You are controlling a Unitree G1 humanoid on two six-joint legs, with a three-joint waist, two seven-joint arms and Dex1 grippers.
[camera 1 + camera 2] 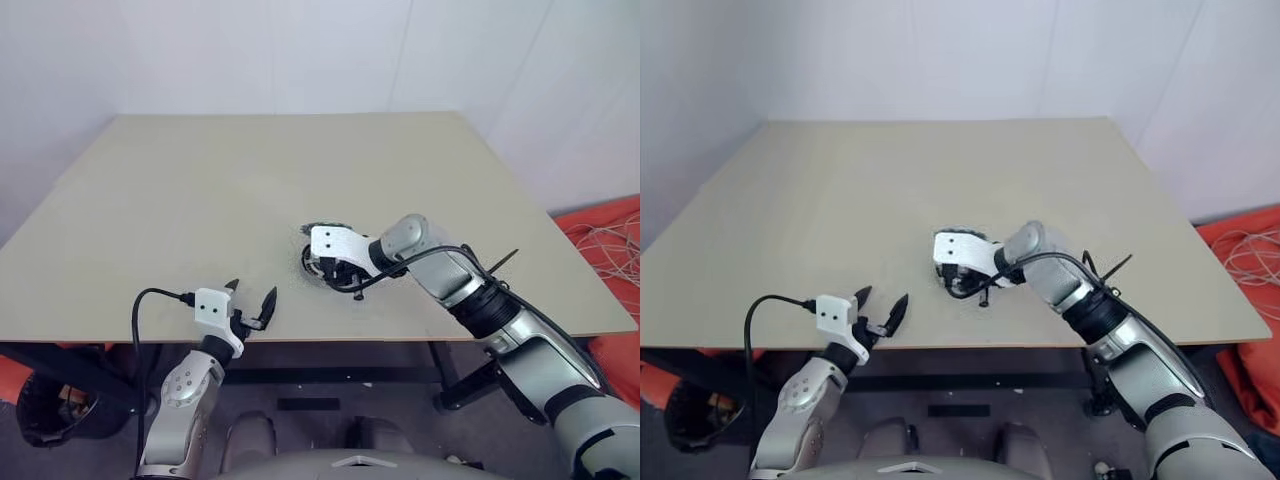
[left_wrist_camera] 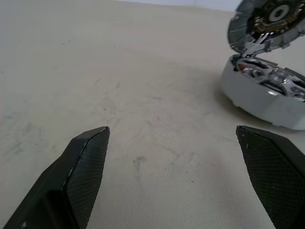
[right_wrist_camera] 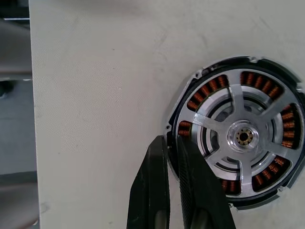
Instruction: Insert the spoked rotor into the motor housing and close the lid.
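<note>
Nearest, the left gripper (image 1: 251, 292) waits with fingers spread wide and nothing in them. Farther out on the table (image 1: 200, 180), the right gripper (image 3: 171, 139) is squeezed shut at the black edge of the spoked rotor (image 3: 243, 138), which sits in the motor housing (image 3: 259, 82). A crooked pull could tip the rotor out (no writing can be read).
</note>
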